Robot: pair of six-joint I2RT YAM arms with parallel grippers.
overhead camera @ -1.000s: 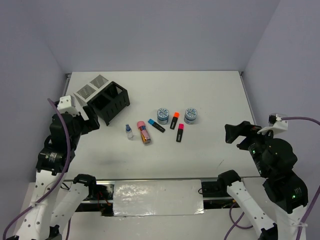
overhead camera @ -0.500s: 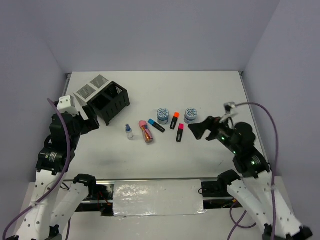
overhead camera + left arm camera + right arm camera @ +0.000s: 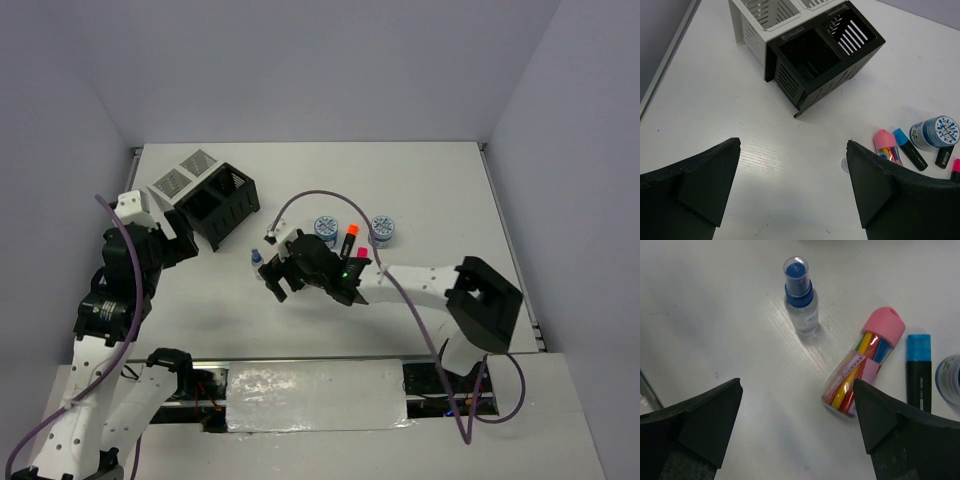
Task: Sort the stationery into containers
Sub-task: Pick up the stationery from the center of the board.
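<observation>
Low over the table (image 3: 715, 340), at the bottom of the right wrist view: the right gripper (image 3: 797, 387), spread wide and holding nothing. Straight ahead of it, in the upper middle of the frame, the tiny blue-capped bottle (image 3: 801, 302), upright and apart from all the rest. Nearer to the right fingertip, a little right of centre, the pink-capped tube (image 3: 860, 362) of coloured sticks, flat on the table, long axis slanted from lower left to upper right (cap at the upper end); probably needs only a small turn of the wrist to close across it. Just beside it on the right, the blue-capped marker (image 3: 918, 372). In the left wrist view, the left gripper (image 3: 793, 145), also wide and empty, facing the black organiser (image 3: 825, 60) and the grey slatted rack (image 3: 755, 35) at the top, with the stationery far off at the right edge; so better to reach with the right arm.
</observation>
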